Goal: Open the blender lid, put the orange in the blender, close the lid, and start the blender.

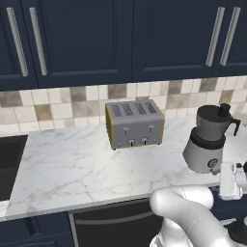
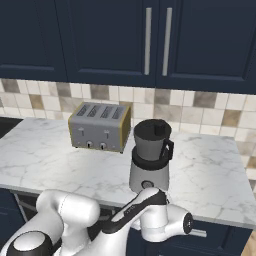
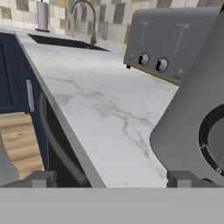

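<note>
So the blender [image 1: 208,142] is sitting near the front edge of the white marble counter [image 1: 72,164], off to the right of the toaster [image 1: 134,123] with a clear gap between them. It's got a rounded silver-grey base with one small round knob on the front, and a dark see-through jar on top with a black handle sticking out the side. The blender lid [image 2: 152,129] is on the jar, flat black disc, with a little raised knob showing in the left base view. One blender, one toaster, and the toaster has four slots up top plus two levers and two dials on its face. From the hand view the gripper [image 3: 111,178] is spread wide open with nothing between its tips, down low right by the counter's front edge, with the blender base looming huge on the right. One faucet [image 3: 85,17] at the far end by the sink.
</note>
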Motion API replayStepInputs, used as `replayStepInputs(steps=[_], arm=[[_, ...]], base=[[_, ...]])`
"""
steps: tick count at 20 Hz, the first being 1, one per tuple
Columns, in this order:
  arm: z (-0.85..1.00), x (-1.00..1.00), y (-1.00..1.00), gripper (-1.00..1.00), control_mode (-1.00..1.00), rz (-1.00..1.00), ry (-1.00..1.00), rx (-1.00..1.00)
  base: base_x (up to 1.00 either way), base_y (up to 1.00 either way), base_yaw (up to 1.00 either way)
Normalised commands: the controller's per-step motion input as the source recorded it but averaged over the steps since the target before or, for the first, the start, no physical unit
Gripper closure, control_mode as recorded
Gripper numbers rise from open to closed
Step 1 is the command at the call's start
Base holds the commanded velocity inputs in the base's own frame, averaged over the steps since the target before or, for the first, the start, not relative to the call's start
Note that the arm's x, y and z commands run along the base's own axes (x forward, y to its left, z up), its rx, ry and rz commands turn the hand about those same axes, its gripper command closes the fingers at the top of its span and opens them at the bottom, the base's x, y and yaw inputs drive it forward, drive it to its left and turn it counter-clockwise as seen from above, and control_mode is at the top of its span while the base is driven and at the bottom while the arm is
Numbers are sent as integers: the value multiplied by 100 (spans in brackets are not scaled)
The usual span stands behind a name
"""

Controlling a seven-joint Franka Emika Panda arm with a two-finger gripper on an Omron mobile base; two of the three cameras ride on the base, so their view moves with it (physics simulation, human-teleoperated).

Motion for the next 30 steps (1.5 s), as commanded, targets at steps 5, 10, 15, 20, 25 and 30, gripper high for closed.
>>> replayStepInputs(steps=[5, 10, 15, 20, 25, 30], arm=[[-19, 29, 0, -100, -100, 0, 0, 11], [-22, 26, -13, -100, -100, 0, 0, 9], [-22, 17, -22, -100, -100, 0, 0, 7], [-18, 16, -14, -100, -100, 0, 0, 4], [-4, 10, -26, -100, -100, -2, 0, 4], [0, 7, -40, -100, -100, 0, 0, 4]], base=[[0, 0, 0], [0, 0, 0], [0, 0, 0], [0, 0, 0], [0, 0, 0], [0, 0, 0]])
